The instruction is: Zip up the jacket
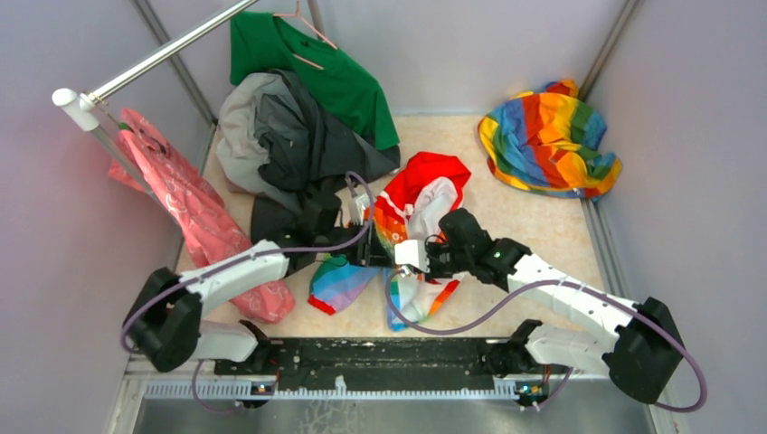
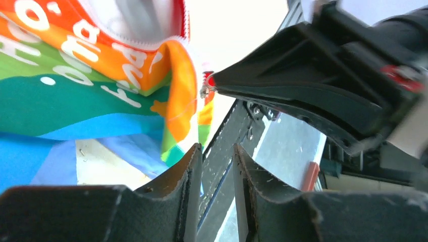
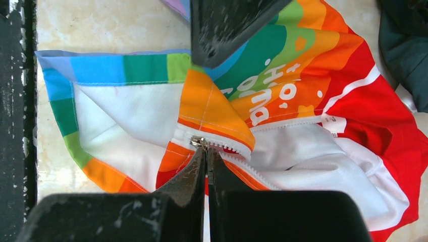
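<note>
- Right gripper (image 3: 204, 151) sits closest to the lens, tips pressed together on the zipper slider (image 3: 198, 142), nothing else in the jaws.
- Jacket (image 1: 425, 194) lies mid table between the two arms, just past their bases, with the red hood (image 1: 434, 170) toward the far side.
- Progress, my read: barely started. The front lies open with white lining (image 3: 131, 111) showing. Zipper teeth (image 3: 227, 147) run away from the slider unjoined, so nearly the whole track is left.
- I can't tell whether both zipper sides are seated in the slider; the cloth fold hides it.
- Look: thin, slippery-looking fabric, bunched and folded over itself. It has rainbow panels, white lettering (image 3: 262, 96) on the orange and green bands, and an orange-red strip along the zip.
- A rainbow sleeve (image 1: 339, 282) trails toward the left arm's side.
- Left gripper (image 2: 218, 151) is moving well above the table, just beside the raised zip edge. Its jaws are spread a little with nothing between them, so no second hold on the hem.
- Likely need: hem pinned down before the slider gets pulled, or the cloth just rides along.
- Outward: dark grey garment (image 1: 298, 136) touches the jacket's left side, with a green shirt (image 1: 317, 63) behind it.
- Pink cloth (image 1: 194, 217) hangs off the rail (image 1: 154, 59) at far left.
- Rainbow cloth (image 1: 547, 140) sits at the far right corner, well apart.
</note>
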